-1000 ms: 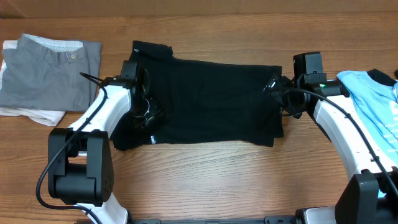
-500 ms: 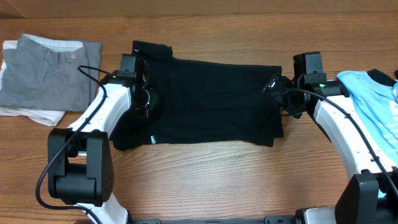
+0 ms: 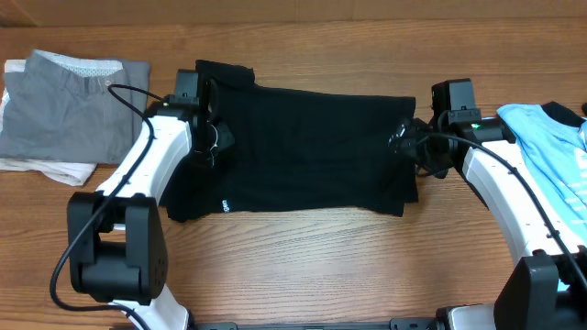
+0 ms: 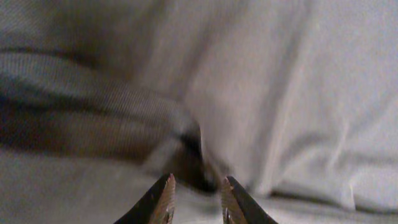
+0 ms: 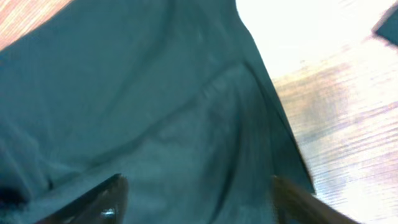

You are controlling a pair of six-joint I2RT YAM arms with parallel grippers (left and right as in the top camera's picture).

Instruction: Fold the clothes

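The black shirt (image 3: pixel 307 151) lies spread flat across the middle of the table, with a small white print (image 3: pixel 223 204) near its front left corner. My left gripper (image 3: pixel 213 137) is low over the shirt's left side. In the left wrist view its jaws (image 4: pixel 198 196) stand a narrow gap apart above a fold in the cloth (image 4: pixel 280 93), nothing pinched between them. My right gripper (image 3: pixel 404 139) hovers at the shirt's right edge. In the right wrist view it (image 5: pixel 199 199) is wide open above the fabric (image 5: pixel 155 93). A light blue shirt with black trim (image 3: pixel 550 147) lies at the far right.
A folded grey garment (image 3: pixel 78 105) rests on white cloth (image 3: pixel 37 167) at the far left. Bare wooden table (image 3: pixel 303 257) runs along the front. The right arm (image 3: pixel 500 192) lies partly over the light blue shirt.
My left gripper has slid toward the far edge along the shirt's left side, and its jaws have narrowed. The right gripper has stayed in place and closed slightly.
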